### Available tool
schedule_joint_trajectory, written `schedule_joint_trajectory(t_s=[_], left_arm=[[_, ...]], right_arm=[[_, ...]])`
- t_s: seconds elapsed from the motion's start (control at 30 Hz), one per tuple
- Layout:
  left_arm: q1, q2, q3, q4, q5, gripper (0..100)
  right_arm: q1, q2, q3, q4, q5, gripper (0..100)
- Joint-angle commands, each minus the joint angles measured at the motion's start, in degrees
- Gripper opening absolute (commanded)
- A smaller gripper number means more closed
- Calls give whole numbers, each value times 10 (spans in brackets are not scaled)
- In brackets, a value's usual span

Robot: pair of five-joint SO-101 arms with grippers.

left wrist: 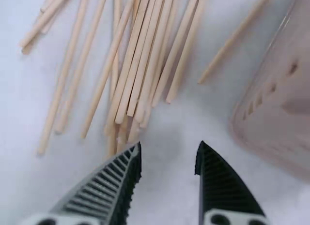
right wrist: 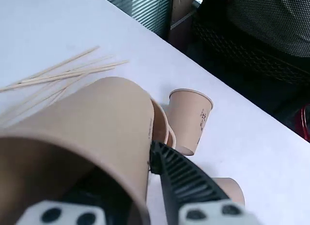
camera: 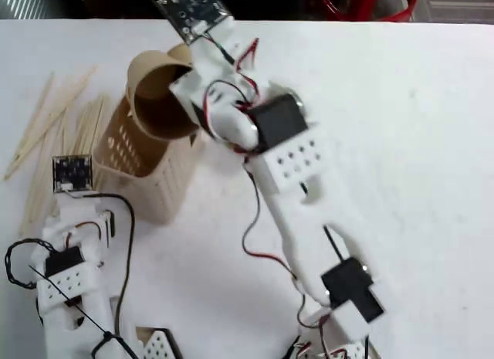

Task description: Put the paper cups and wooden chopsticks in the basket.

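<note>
A brown paper cup hangs tilted over the beige slotted basket, and my right gripper is shut on its rim. In the right wrist view one black finger presses the outside of the held cup. Beyond it on the table sit a second paper cup and part of a third. Wooden chopsticks lie scattered left of the basket. My left gripper is open just above the table, short of the chopstick bundle, with the basket wall beside it.
The right arm's white body stretches diagonally across the middle of the table from the near edge. The left arm stands at the near left corner. The table's far edge runs close behind the loose cups.
</note>
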Motion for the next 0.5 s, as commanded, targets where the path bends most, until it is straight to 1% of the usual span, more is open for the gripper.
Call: schedule_joint_trajectory(t_s=[0.0, 0.27, 0.33, 0.47], left_arm=[[8, -11, 0, -11, -7, 194], [8, -11, 0, -11, -7, 194], [8, -11, 0, -11, -7, 194], [8, -11, 0, -11, -7, 194]], right_arm=[[10, 7, -20, -22, 1, 18], [22, 14, -20, -1, 5, 32], [20, 10, -23, 10, 5, 84], [19, 8, -25, 4, 2, 224]])
